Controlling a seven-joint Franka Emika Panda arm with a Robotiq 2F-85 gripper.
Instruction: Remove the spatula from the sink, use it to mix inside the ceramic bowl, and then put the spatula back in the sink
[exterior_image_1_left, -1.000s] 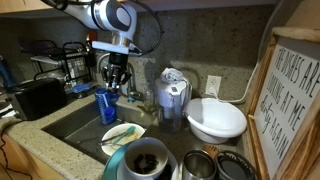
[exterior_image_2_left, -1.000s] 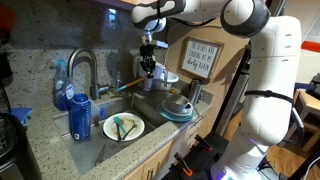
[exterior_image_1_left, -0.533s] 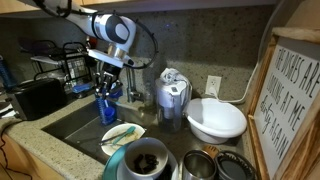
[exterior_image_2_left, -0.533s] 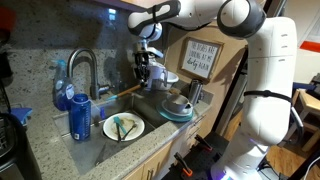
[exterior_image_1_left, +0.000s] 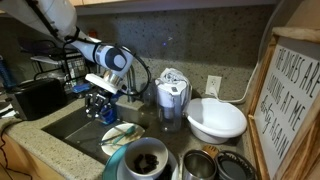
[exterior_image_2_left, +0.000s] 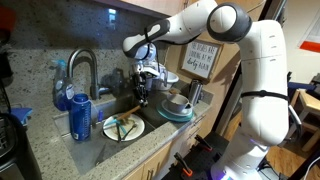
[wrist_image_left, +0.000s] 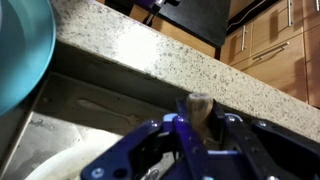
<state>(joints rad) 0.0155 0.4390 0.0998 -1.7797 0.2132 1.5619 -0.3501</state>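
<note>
My gripper (exterior_image_1_left: 101, 106) hangs low inside the sink (exterior_image_1_left: 70, 122), just above a white plate (exterior_image_1_left: 124, 136); it also shows in an exterior view (exterior_image_2_left: 140, 100). In the wrist view the jaws (wrist_image_left: 197, 128) are shut on the light-brown wooden handle of the spatula (wrist_image_left: 197, 103), whose end sticks up between the fingers. The teal head is hidden in that view. The ceramic bowl (exterior_image_1_left: 146, 160), on a teal plate and dark inside, stands on the counter in front of the sink (exterior_image_2_left: 90, 140); it also shows beside the sink in an exterior view (exterior_image_2_left: 177, 106).
The curved chrome tap (exterior_image_2_left: 82, 68) stands by the sink and a blue bottle stands in it. A white bowl (exterior_image_1_left: 216, 120), a water filter jug (exterior_image_1_left: 173, 95), metal cups (exterior_image_1_left: 200, 165), a dish rack (exterior_image_1_left: 60, 60) and a framed sign (exterior_image_1_left: 295, 90) crowd the counter.
The arm has swung down from above the counter into the sink, bringing the gripper close over the white plate.
</note>
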